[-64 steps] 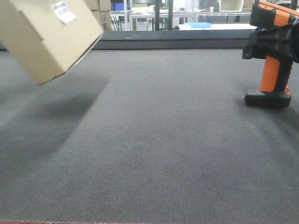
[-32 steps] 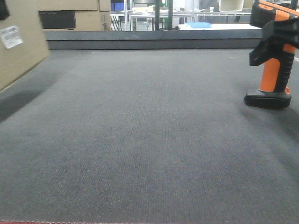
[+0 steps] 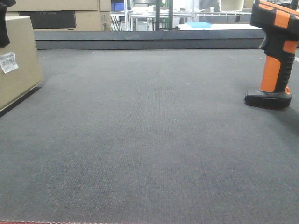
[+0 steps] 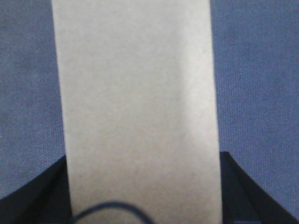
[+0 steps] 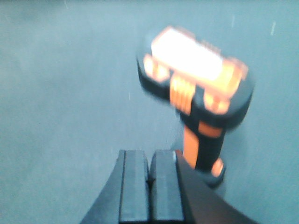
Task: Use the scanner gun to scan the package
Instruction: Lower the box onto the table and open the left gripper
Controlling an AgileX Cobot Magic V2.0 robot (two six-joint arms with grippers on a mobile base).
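Observation:
The package (image 3: pixel 16 65), a tan cardboard box with a white barcode label (image 3: pixel 8 62), is held just above the dark mat at the far left, partly cut off by the frame. In the left wrist view the package (image 4: pixel 138 93) fills the middle, and my left gripper (image 4: pixel 142 156) is shut on it, one black finger (image 4: pixel 42 196) against each side. The scanner gun (image 3: pixel 275 60) stands upright on its flat foot at the far right, untouched. My right gripper (image 5: pixel 149 156) is shut and empty, with the scanner gun (image 5: pixel 196 93) just ahead and to its right.
Larger cartons with a dark panel (image 3: pixel 56 18) stand behind the mat at the back left. A raised grey ledge (image 3: pixel 149 39) runs along the far edge, with shelving beyond. The grey mat (image 3: pixel 149 140) stretches between package and scanner.
The package went from tilted in the air down and left to just above the mat. The right gripper let go of the scanner and pulled out of the front view.

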